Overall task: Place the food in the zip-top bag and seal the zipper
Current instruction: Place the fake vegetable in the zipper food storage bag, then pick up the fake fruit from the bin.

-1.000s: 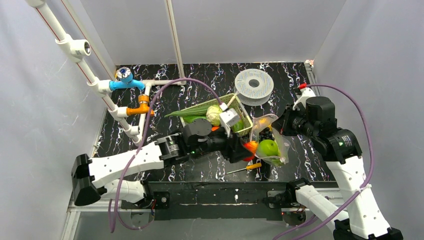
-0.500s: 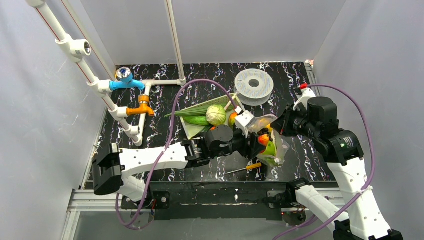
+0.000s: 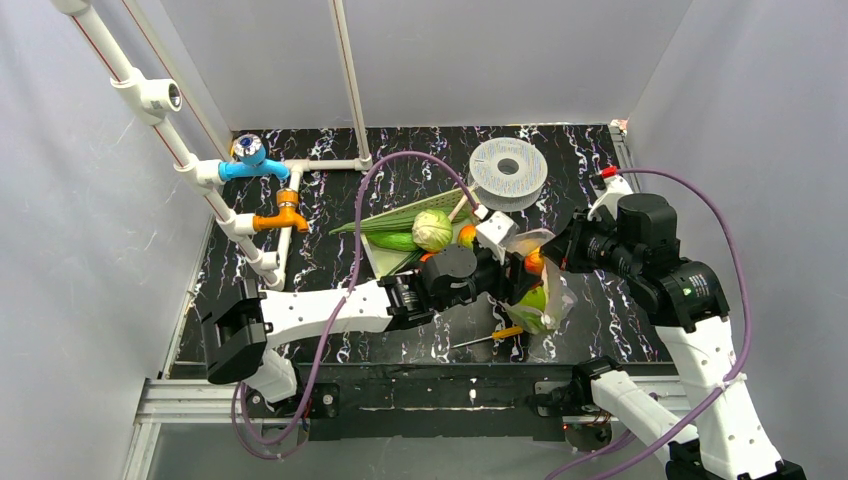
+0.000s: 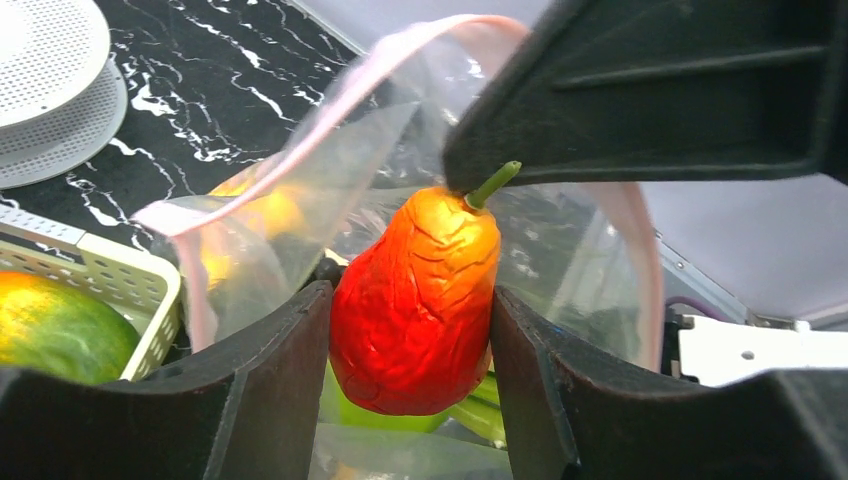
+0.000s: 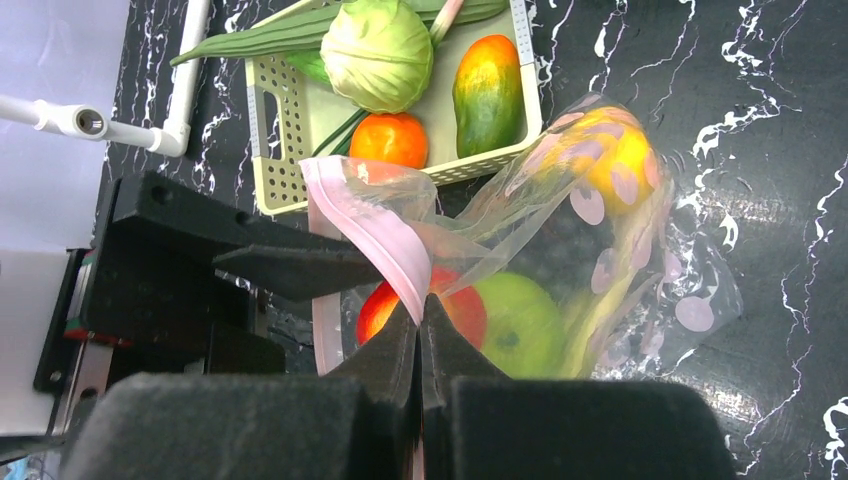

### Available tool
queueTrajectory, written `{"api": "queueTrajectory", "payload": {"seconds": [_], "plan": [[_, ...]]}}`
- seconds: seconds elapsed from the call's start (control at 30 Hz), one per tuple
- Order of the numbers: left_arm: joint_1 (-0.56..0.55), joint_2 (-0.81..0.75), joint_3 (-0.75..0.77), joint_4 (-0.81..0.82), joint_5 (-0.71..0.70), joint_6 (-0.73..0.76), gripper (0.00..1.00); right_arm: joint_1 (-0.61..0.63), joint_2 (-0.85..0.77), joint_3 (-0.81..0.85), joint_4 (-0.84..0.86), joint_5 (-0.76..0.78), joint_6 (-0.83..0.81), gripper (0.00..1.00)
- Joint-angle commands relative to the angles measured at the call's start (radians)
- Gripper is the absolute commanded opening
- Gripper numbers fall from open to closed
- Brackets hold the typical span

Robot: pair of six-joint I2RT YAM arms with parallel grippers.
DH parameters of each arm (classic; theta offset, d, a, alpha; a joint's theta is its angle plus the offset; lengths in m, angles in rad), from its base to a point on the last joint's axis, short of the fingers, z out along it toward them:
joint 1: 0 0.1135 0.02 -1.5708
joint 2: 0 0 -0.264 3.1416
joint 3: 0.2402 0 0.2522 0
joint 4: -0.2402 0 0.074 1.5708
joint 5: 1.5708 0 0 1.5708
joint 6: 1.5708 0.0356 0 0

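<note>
Left wrist view, red pepper point(image 4: 415, 300): long axis upright in frame, green stem up and slightly right. Wrinkled, glossy, pear-shaped, sitting at the bag's mouth.
Left gripper point(image 4: 405, 310): black jaws clamped on the pepper's two sides.
Zip-top bag point(image 4: 570, 240): crinkly clear film, mouth gaping, with green apple point(image 5: 520, 325) and yellow pepper point(image 5: 610, 160) inside.
Zipper point(image 5: 375, 235): soft pink strip, unsealed.
Right gripper point(image 5: 420, 310): jaws pinched shut on the strip.
Change: a second ago the pepper was short of the mouth, and the left arm has since reached farther right.
Basket point(image 5: 262, 140): pale perforated plastic, just beside the bag.
</note>
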Motion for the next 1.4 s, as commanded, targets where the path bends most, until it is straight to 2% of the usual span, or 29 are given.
{"api": "queueTrajectory", "payload": {"seconds": [0.0, 0.07, 0.17, 0.5, 0.63, 0.73, 0.83, 0.93, 1.03, 1.2, 1.37], "plan": [[0.035, -0.007, 0.048, 0.016, -0.046, -0.006, 0.6, -0.001, -0.016, 0.061, 0.026, -0.031, 0.011, 0.01], [0.034, -0.029, 0.043, 0.01, -0.016, -0.007, 0.7, -0.001, -0.014, 0.069, 0.016, -0.028, 0.009, 0.01], [0.035, -0.064, 0.013, 0.02, 0.007, -0.009, 0.8, -0.001, -0.02, 0.057, 0.017, -0.017, 0.005, 0.01], [0.036, -0.169, -0.014, -0.047, 0.091, -0.022, 0.84, 0.0, -0.017, 0.052, 0.009, -0.002, 0.003, 0.01], [0.035, -0.258, -0.021, -0.124, 0.096, 0.003, 0.84, -0.001, -0.023, 0.046, 0.014, 0.005, 0.002, 0.01], [0.036, -0.342, -0.033, -0.216, 0.027, 0.063, 0.84, -0.001, -0.019, 0.045, 0.011, 0.012, 0.002, 0.01], [0.036, -0.416, -0.017, -0.408, -0.114, 0.134, 0.85, -0.001, -0.014, 0.044, 0.01, 0.01, 0.0, 0.01], [0.037, -0.496, -0.061, -0.521, -0.271, 0.186, 0.9, 0.0, -0.014, 0.032, 0.018, 0.02, -0.003, 0.01], [0.058, -0.57, -0.128, -0.582, -0.366, 0.207, 0.95, -0.001, -0.004, 0.038, 0.012, 0.018, -0.004, 0.01], [0.121, -0.627, -0.22, -0.657, -0.416, 0.169, 0.97, -0.001, 0.01, 0.028, 0.021, 0.019, -0.005, 0.01], [0.213, -0.562, -0.244, -0.727, -0.376, 0.081, 0.98, -0.001, 0.019, 0.022, 0.03, 0.015, -0.005, 0.01]]}}
